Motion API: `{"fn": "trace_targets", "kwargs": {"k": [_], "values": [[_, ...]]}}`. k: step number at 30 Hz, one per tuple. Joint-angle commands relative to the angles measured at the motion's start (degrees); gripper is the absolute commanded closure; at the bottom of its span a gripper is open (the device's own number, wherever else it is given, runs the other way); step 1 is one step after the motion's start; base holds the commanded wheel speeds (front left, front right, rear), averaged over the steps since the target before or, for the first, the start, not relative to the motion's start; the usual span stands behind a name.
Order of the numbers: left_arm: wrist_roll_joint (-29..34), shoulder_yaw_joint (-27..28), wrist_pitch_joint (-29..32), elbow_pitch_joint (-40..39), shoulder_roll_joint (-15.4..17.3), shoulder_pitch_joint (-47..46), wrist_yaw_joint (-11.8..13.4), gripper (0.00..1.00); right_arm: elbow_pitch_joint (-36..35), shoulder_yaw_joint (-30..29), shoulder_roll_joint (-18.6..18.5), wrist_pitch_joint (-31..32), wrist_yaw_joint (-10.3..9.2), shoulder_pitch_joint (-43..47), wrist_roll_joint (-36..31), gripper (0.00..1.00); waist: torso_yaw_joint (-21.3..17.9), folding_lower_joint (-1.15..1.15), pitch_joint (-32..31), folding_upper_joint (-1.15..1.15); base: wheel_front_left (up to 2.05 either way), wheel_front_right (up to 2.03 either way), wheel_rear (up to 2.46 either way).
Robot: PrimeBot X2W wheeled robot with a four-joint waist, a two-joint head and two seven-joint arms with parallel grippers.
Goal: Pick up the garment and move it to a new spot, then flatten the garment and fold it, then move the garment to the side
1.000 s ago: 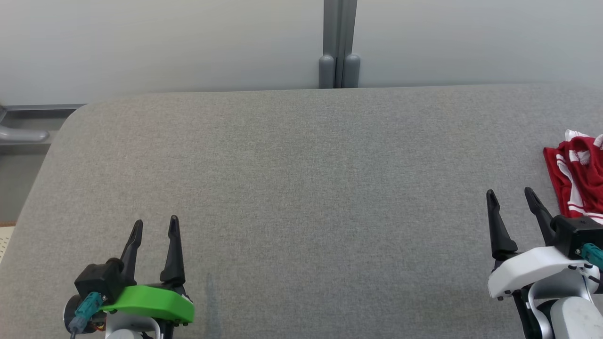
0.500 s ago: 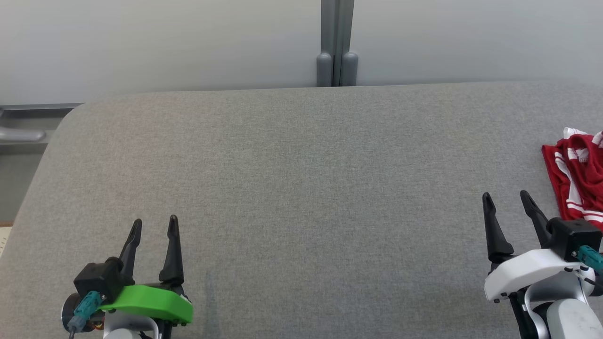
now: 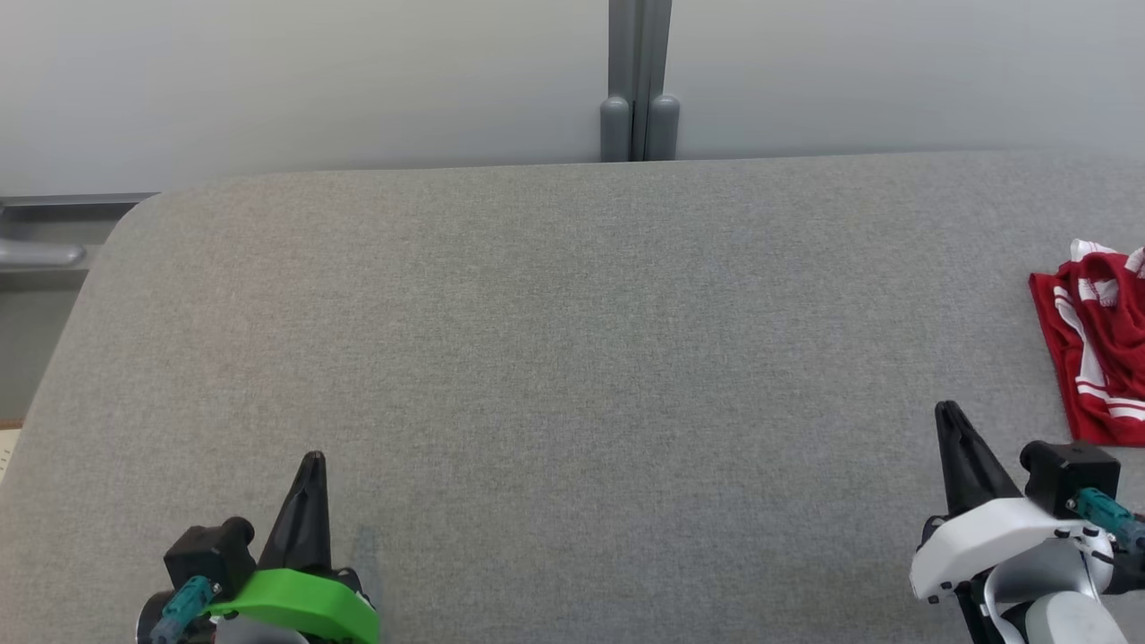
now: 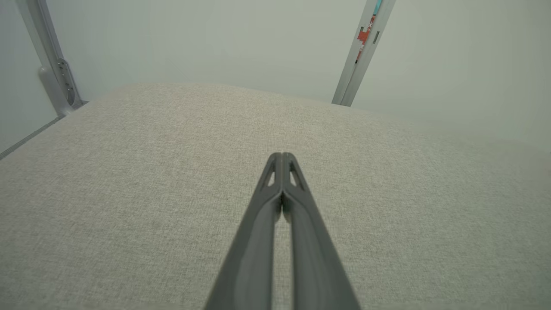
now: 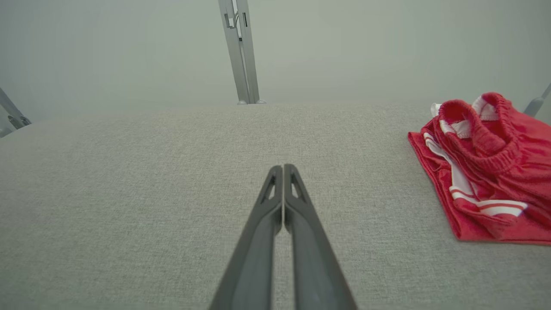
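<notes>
Garment (image 3: pixel 1096 358), red with white stripes, lies bunched on the grey fabric desk (image 3: pixel 572 358). It is well to the right of the grey post (image 3: pixel 638 80) at the desk's far edge, and nearer the robot than the post. The head view's edge cuts off its right part. In the right wrist view the garment (image 5: pixel 486 172) shows a gathered elastic band on top and is again cut at the edge.

Right of the post, the right hand (image 3: pixel 950 410) is near the garment but apart from it, with bare desk between. Its fingers are pressed together on nothing. Left of the post, the left hand (image 3: pixel 313 458) is well apart from the garment, likewise closed and empty.

In the left wrist view a grey upright (image 4: pixel 361 51) bears a small red and teal label (image 4: pixel 366 34), its writing too small to read.
</notes>
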Motion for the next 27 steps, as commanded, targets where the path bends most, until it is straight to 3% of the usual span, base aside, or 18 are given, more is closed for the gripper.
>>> {"fn": "trace_targets", "kwargs": {"k": [1, 27], "values": [[-1.79, 0.37, 0.55, -0.59, 0.00, -0.39, 0.00, 1.00, -0.14, -0.33, -0.14, 0.42, 0.00, -0.72, 1.95, 1.00, -0.02, 0.00, -0.02, 0.00, 0.00, 0.00, 0.00], [-25.06, 3.57, 7.19, -2.84, -0.39, -1.22, -0.07, 1.00, 1.87, -0.73, 0.62, 3.12, -0.02, -2.46, 28.61, 1.00, -0.42, 0.00, -0.25, 0.00, 0.00, 0.00, 0.00]]}}
